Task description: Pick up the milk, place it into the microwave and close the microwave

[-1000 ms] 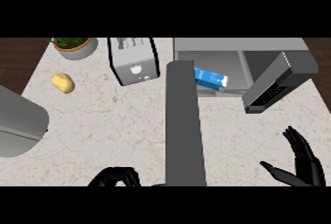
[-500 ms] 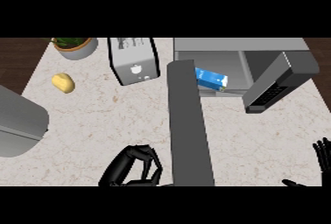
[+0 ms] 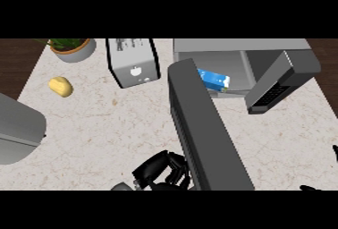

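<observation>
left hand (image 3: 162, 172) farther up, curled empty beside microwave door (image 3: 204, 134) — right hand (image 3: 335, 153) at frame edge, unreadable

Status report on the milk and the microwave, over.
Left hand beside door, fingers curled, holding nothing. Right hand barely in view, lower right. Milk inside microwave; door open. Nothing seen in door's path.

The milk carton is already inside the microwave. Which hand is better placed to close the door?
Left. The left hand is beside the free end of the open microwave door, on its outer side. The right hand barely shows at the right edge.
</observation>
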